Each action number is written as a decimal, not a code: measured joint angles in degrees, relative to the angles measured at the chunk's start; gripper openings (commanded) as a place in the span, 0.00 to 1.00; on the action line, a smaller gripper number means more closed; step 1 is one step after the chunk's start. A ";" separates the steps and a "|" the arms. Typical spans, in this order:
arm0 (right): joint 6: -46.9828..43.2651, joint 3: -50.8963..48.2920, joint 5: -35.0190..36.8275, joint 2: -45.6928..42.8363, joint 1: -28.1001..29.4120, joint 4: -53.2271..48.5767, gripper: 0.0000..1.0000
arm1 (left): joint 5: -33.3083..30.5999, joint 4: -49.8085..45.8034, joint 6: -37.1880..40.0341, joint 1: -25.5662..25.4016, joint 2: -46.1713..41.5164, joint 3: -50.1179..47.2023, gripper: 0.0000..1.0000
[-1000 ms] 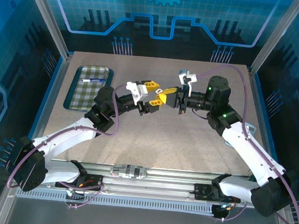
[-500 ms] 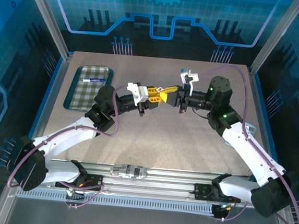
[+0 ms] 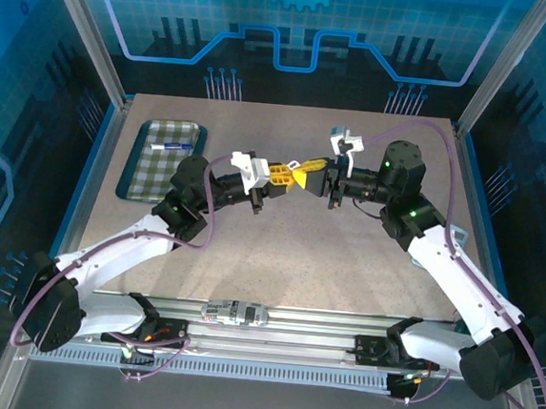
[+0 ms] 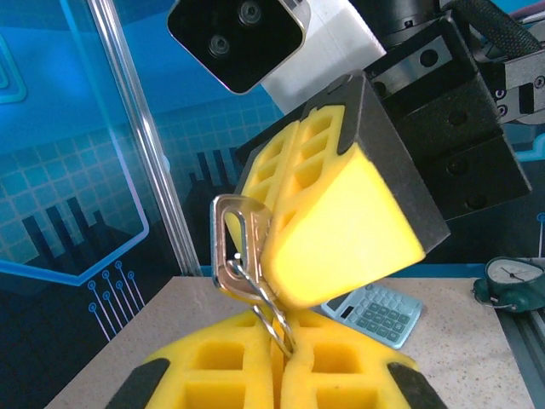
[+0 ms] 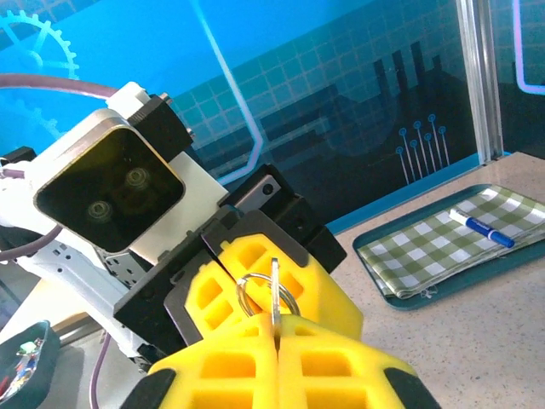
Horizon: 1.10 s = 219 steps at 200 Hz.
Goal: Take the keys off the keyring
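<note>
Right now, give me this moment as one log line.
left hand: shut on ring | right hand: shut on key | key: on ring, not yet off

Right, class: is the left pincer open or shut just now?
Shut: in the left wrist view the left pincer has its yellow fingers pressed together, with the keyring wire pinched between them.
</note>
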 measured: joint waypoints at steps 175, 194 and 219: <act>-33.64 -5.42 33.51 -11.67 14.19 -6.25 0.00 | 0.28 -17.57 -6.19 0.02 -2.60 6.75 0.00; -37.11 -6.80 37.83 -12.61 16.26 -4.87 0.00 | 0.70 -18.29 -8.07 0.15 -2.60 7.19 0.00; -42.53 -9.86 43.36 -14.23 18.95 -1.57 0.00 | 1.60 -19.82 -10.12 0.44 -2.60 7.93 0.00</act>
